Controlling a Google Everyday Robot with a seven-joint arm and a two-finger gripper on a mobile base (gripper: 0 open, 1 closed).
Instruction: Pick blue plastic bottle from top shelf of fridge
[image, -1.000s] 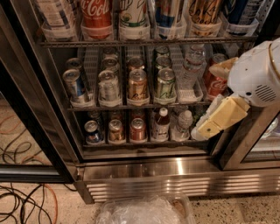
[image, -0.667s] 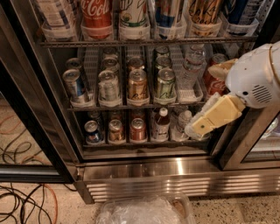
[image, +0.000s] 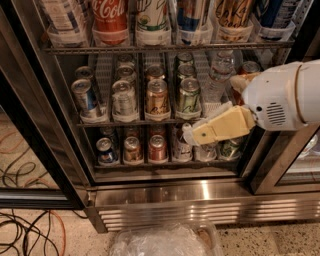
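The fridge (image: 170, 196) stands open in front of me, and only the lower parts of the cans and bottle on its top shelf (image: 165, 48) show. The blue plastic bottle (image: 62, 15) with its pale bluish-white label stands at the far left of that row, beside a red Coca-Cola can (image: 110, 15); its cap is out of view. My gripper (image: 192, 135), with cream fingers on a white arm (image: 285, 95), reaches in from the right in front of the lowest can rack. It is well below and to the right of the blue plastic bottle and holds nothing I can see.
Rows of cans (image: 157, 97) fill the middle and lowest racks. The black door frame (image: 35, 125) runs down the left, and another frame post (image: 277, 160) stands at the right. Cables (image: 25, 230) lie on the floor at the left, and a crumpled clear plastic bag (image: 165, 240) lies in front of the base.
My gripper has swung left and slightly up, from the right end of the lowest rack to in front of its middle-right cans. The bottles and cans have not moved.
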